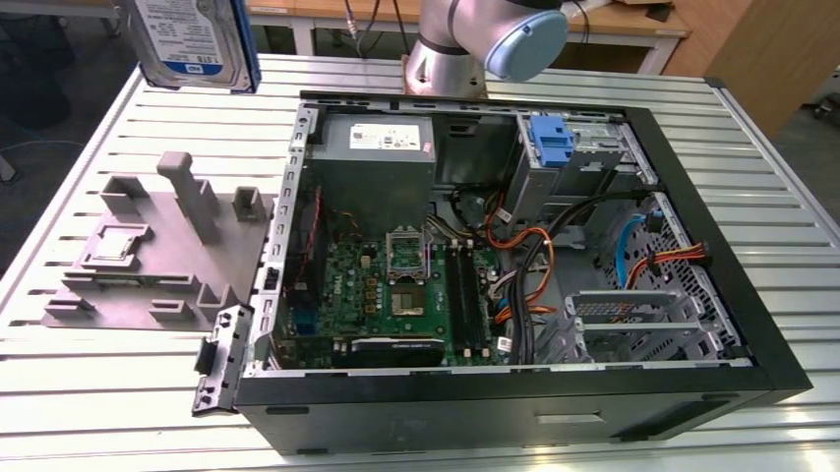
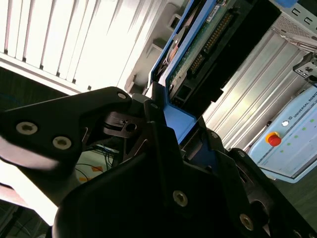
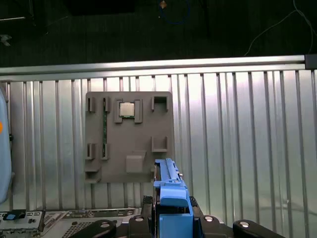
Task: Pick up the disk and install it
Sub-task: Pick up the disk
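The disk (image 1: pixel 197 39), a silver-grey drive with a white-and-blue label in a bright blue bracket, hangs upright in the air at the exterior view's far left, above the slatted table. In the second wrist view my gripper (image 2: pixel 168 119) is shut on the disk (image 2: pixel 195 47), its black fingers (image 2: pixel 124 121) clamping the blue bracket's end. In the first wrist view the disk's (image 3: pixel 171 191) blue edge stands between the fingers of my gripper (image 3: pixel 171 218), over the edge of a grey fixture.
An open computer case (image 1: pixel 683 324) lies on the table, with a blue clip (image 1: pixel 554 143) in its drive bay. A grey part fixture (image 1: pixel 132 256) lies at its left and carries a processor chip (image 3: pixel 127 109). The arm's base (image 1: pixel 453 59) stands behind the case.
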Robot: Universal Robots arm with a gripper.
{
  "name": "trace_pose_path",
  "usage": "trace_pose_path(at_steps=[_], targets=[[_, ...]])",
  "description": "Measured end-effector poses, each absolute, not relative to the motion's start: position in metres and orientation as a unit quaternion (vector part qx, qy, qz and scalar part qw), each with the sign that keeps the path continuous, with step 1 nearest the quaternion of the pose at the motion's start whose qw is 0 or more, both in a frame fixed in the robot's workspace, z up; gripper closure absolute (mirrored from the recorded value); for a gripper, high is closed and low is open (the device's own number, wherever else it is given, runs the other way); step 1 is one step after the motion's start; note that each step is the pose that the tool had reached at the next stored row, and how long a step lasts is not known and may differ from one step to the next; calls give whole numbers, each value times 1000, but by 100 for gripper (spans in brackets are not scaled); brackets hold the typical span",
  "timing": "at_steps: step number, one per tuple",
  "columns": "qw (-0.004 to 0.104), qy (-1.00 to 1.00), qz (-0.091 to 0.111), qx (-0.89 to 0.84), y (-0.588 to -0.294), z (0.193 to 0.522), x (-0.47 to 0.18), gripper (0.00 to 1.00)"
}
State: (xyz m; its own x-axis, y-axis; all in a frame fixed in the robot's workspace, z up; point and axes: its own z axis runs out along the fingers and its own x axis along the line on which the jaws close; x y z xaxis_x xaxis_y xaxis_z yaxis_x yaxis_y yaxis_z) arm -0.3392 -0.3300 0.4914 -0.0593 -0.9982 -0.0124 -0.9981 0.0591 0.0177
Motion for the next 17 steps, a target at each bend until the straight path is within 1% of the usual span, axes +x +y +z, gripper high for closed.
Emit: trace_pose_path(at_steps=[17], targets=[[2, -728, -11, 686, -330, 491, -330, 64]])
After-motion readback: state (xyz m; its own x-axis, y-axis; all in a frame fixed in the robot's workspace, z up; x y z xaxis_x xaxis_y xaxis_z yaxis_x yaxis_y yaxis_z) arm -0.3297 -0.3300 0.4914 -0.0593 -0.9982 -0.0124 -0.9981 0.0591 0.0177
